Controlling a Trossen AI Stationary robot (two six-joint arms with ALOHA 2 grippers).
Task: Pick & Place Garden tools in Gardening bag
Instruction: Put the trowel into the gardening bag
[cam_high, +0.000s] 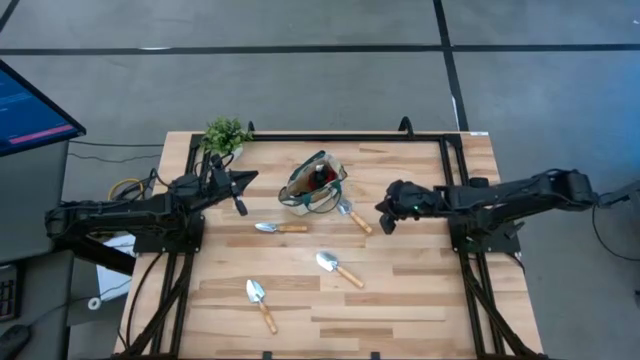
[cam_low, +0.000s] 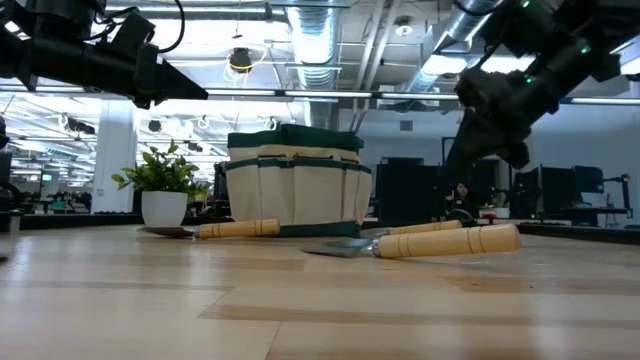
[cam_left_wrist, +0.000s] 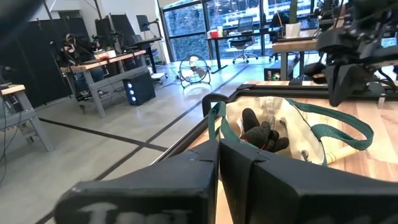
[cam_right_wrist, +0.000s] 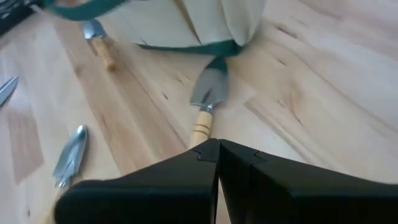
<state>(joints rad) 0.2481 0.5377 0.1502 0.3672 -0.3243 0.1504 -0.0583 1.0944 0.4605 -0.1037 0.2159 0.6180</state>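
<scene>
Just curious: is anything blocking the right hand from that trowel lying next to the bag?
Nothing visible. The right hand, shut, hangs above the trowel, whose blade touches the bag, with only bare table around it.

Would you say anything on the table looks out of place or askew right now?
Nothing looks damaged or spilled. Four trowels lie loose on the table; one trowel has its blade at the foot of the gardening bag, near the shut right gripper. The shut left gripper hangs beside the bag.
</scene>
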